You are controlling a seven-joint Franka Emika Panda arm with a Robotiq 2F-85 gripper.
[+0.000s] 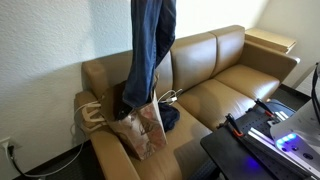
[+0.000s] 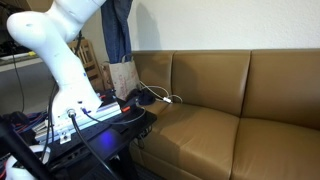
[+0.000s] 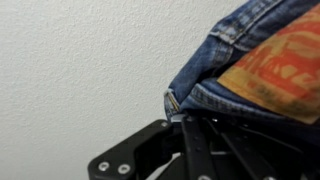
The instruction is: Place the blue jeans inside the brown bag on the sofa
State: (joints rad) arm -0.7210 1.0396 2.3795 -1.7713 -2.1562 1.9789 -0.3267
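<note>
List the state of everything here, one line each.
hand, shut on the jeans' waist end
jeans, hanging lengthwise from the hand, leg ends down at the bag's mouth
bag, open, leaning a little, standing on the sofa seat by an armrest
dark cloth, crumpled on the seat beside the bag
sofa, carrying the bag at one end

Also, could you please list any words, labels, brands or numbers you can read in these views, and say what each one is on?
No text here is legible.
Orange patch on the blue jeans, wrist view: reddish print, too blurred to read.
Brown bag, in an exterior view: any print on its side is too small to read.
</note>
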